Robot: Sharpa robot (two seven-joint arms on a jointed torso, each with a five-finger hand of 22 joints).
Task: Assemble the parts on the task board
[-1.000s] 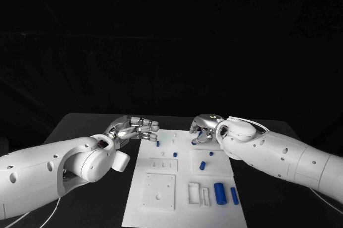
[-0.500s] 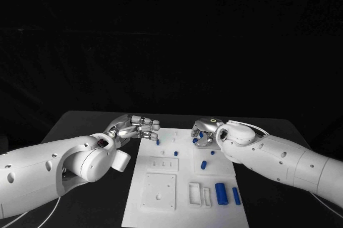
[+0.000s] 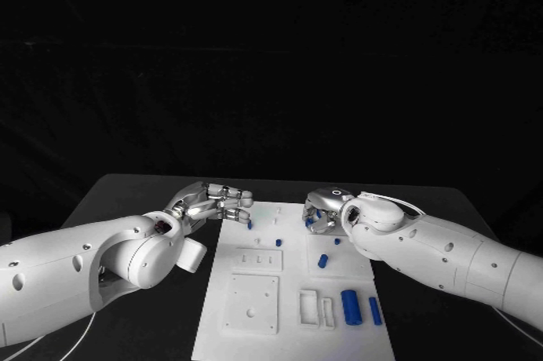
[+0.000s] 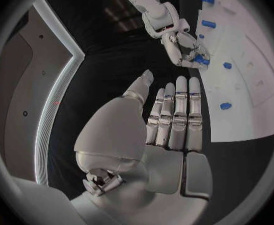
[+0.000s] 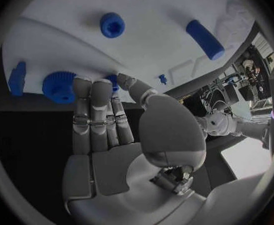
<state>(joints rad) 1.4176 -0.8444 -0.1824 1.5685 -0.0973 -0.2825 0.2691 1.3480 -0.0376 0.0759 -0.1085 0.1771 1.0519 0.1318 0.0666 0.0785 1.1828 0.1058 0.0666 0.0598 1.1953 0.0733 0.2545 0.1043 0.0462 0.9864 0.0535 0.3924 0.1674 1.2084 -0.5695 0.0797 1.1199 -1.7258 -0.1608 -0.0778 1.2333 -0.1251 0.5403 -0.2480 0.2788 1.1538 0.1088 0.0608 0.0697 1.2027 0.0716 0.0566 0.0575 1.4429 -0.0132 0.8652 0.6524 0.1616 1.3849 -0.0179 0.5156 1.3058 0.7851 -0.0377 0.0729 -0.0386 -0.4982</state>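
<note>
No readable text, label, number or sign appears on anything in these pictures.

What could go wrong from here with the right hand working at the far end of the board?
1. The right hand has its fingertips on a blue part near the task board edge; the hold looks shallow, so the part may slip or roll off onto the table.
2. A toothed blue wheel and a small blue peg sit close by; the fingers could knock them.
3. The left hand hovers near a standing blue pin and might clip it.
</note>
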